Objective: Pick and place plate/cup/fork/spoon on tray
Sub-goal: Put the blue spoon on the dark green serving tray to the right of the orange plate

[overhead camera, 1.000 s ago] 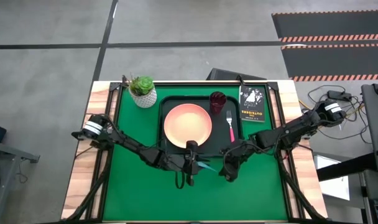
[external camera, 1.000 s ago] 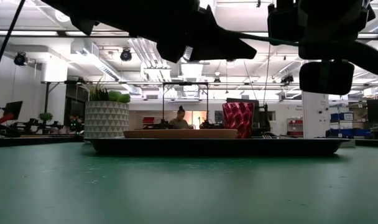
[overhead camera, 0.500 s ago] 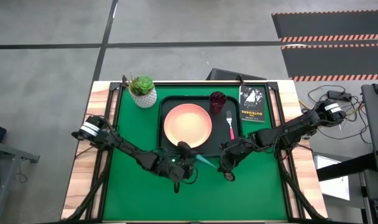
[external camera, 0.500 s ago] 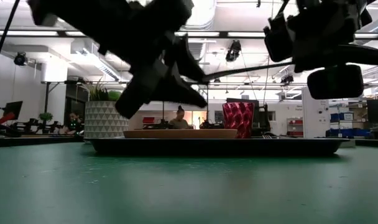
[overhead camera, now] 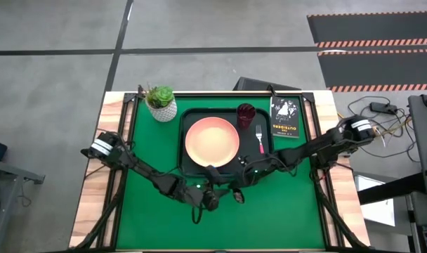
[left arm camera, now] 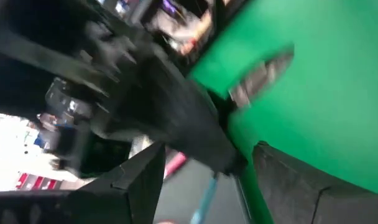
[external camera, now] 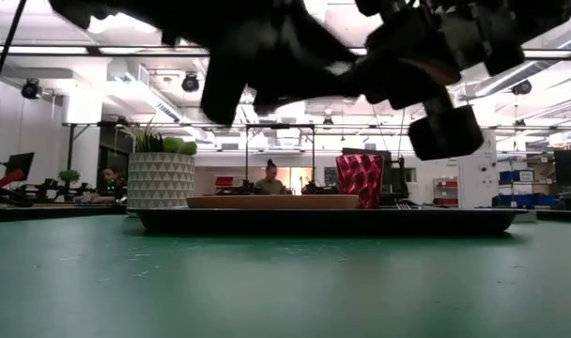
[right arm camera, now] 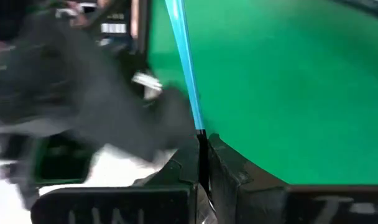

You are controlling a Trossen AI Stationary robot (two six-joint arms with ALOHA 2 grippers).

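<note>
The dark green-black rectangular tray [overhead camera: 187, 163] already carries the salmon-pink round plate [overhead camera: 211, 141], maroon cup [overhead camera: 246, 114] and pink-handled fork [overhead camera: 260, 144]. The blue-handled spoon [right arm camera: 184, 59] is still being passed over: my right gripper [right arm camera: 201, 163] now pinches it, while my open left gripper [left arm camera: 207, 171] closes in to take it, before tray placement.

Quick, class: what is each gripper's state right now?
Left gripper: open.
Right gripper: shut on the spoon.
</note>
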